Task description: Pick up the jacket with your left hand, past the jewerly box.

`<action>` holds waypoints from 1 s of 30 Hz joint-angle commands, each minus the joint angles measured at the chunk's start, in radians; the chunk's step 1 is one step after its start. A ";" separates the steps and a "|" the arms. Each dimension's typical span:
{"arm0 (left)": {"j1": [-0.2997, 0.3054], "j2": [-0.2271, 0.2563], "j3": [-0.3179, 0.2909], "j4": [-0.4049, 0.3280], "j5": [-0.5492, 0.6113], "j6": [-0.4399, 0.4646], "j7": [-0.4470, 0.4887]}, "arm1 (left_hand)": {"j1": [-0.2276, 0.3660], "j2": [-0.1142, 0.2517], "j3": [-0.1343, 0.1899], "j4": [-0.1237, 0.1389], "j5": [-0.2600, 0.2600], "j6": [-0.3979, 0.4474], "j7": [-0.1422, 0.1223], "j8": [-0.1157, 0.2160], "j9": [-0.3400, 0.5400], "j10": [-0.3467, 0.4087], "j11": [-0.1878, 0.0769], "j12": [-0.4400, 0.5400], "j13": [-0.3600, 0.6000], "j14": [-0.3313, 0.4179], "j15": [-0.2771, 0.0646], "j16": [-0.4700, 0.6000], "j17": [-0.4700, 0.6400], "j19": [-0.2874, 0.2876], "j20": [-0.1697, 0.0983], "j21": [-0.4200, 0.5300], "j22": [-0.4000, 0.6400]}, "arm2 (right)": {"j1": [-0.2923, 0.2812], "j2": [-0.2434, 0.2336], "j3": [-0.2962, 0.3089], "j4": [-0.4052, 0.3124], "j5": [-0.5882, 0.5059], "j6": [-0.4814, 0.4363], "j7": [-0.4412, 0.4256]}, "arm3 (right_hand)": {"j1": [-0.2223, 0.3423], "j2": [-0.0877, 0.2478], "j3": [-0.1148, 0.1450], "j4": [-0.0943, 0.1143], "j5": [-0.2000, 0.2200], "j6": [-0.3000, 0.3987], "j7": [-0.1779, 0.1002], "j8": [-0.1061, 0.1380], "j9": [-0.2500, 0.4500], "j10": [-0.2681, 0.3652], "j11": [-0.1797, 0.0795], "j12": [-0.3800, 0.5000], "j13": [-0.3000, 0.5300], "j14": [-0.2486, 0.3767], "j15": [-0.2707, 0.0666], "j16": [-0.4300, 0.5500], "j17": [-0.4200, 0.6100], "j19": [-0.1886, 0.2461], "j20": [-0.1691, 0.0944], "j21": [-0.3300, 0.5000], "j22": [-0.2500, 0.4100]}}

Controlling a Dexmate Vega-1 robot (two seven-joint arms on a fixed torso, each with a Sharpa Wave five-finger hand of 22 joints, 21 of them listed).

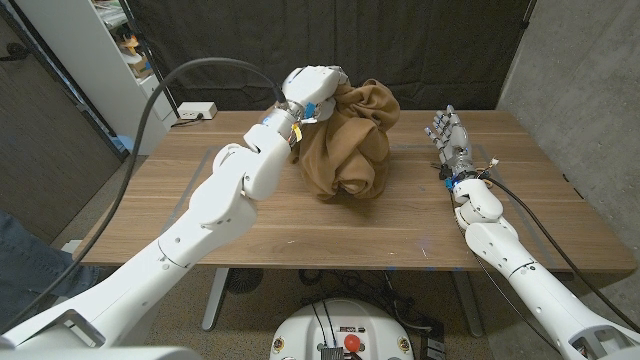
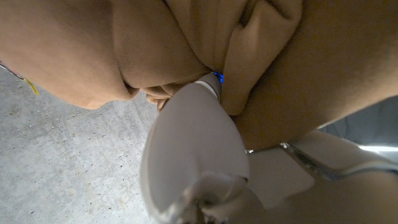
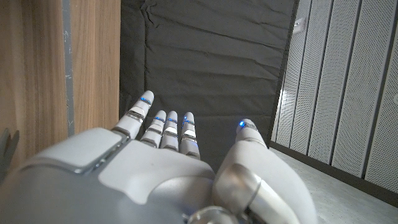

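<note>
Jacket (image 1: 348, 138) bunched, hanging from left hand (image 1: 312, 90) fingers gripping its top | right hand (image 1: 450, 135) fingers released

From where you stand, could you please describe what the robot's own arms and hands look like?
Both arms are glossy white rounded shells with grey joints. A thick black cable loops above the left arm; thinner black cables run along the right forearm. The left hand is white-backed; the right hand has silver-grey segmented fingers with small blue lights at the tips.
</note>
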 commanded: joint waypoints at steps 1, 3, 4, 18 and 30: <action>0.009 0.002 -0.023 -0.030 0.001 -0.004 0.002 | 0.010 0.005 0.091 -0.084 0.004 0.008 -0.002 -0.004 0.004 0.000 -0.002 -0.002 0.005 0.023 -0.019 -0.003 0.084 -0.004 -0.002 0.012 -0.001 | -0.012 -0.006 0.007 -0.011 0.002 0.005 0.000 | 0.004 0.012 0.002 -0.008 0.000 0.003 -0.002 -0.005 0.003 0.006 -0.006 0.001 0.003 0.007 0.002 0.005 0.000 0.007 0.001 0.000 0.005; 0.007 0.001 -0.025 -0.034 0.003 -0.003 -0.003 | 0.009 0.005 0.091 -0.084 0.005 0.006 -0.003 -0.005 0.005 -0.001 -0.001 -0.003 0.006 0.023 -0.019 -0.003 0.084 -0.006 -0.002 0.014 -0.001 | -0.013 -0.007 0.007 -0.012 0.003 0.006 0.001 | 0.004 0.012 0.003 -0.008 0.000 0.003 -0.002 -0.005 0.003 0.007 -0.004 0.001 0.003 0.008 0.003 0.005 0.000 0.007 0.001 0.000 0.005; 0.006 0.000 -0.025 -0.036 0.004 -0.003 -0.005 | 0.009 0.005 0.091 -0.084 0.005 0.007 -0.002 -0.005 0.005 -0.001 -0.003 -0.003 0.006 0.023 -0.019 -0.003 0.084 -0.006 -0.002 0.014 -0.001 | -0.014 -0.007 0.008 -0.013 0.003 0.006 0.001 | 0.004 0.012 0.003 -0.008 0.000 0.003 -0.002 -0.004 0.003 0.007 -0.005 0.001 0.003 0.008 0.002 0.005 0.000 0.007 0.000 0.000 0.005; -0.013 -0.019 -0.034 -0.061 0.021 0.000 -0.027 | 0.009 0.006 0.092 -0.085 0.006 0.013 0.000 -0.009 0.007 0.003 -0.002 -0.008 0.015 0.026 -0.020 -0.001 0.086 -0.018 -0.005 0.033 -0.003 | -0.017 -0.009 0.012 -0.013 0.008 0.009 0.006 | 0.003 0.013 0.002 -0.009 0.000 0.004 -0.002 -0.004 0.003 0.008 -0.005 0.001 0.003 0.008 0.001 0.005 0.000 0.008 0.000 0.000 0.005; -0.038 -0.039 -0.038 -0.077 0.037 -0.004 -0.045 | 0.009 0.007 0.094 -0.085 0.007 0.016 -0.001 -0.012 0.010 0.007 -0.003 -0.011 0.022 0.027 -0.020 0.000 0.089 -0.028 -0.009 0.047 -0.004 | -0.022 -0.013 0.015 -0.022 0.009 0.008 0.004 | 0.003 0.013 0.002 -0.009 0.000 0.003 -0.001 -0.005 0.003 0.009 -0.003 0.002 0.004 0.008 0.001 0.005 0.000 0.009 -0.001 0.000 0.005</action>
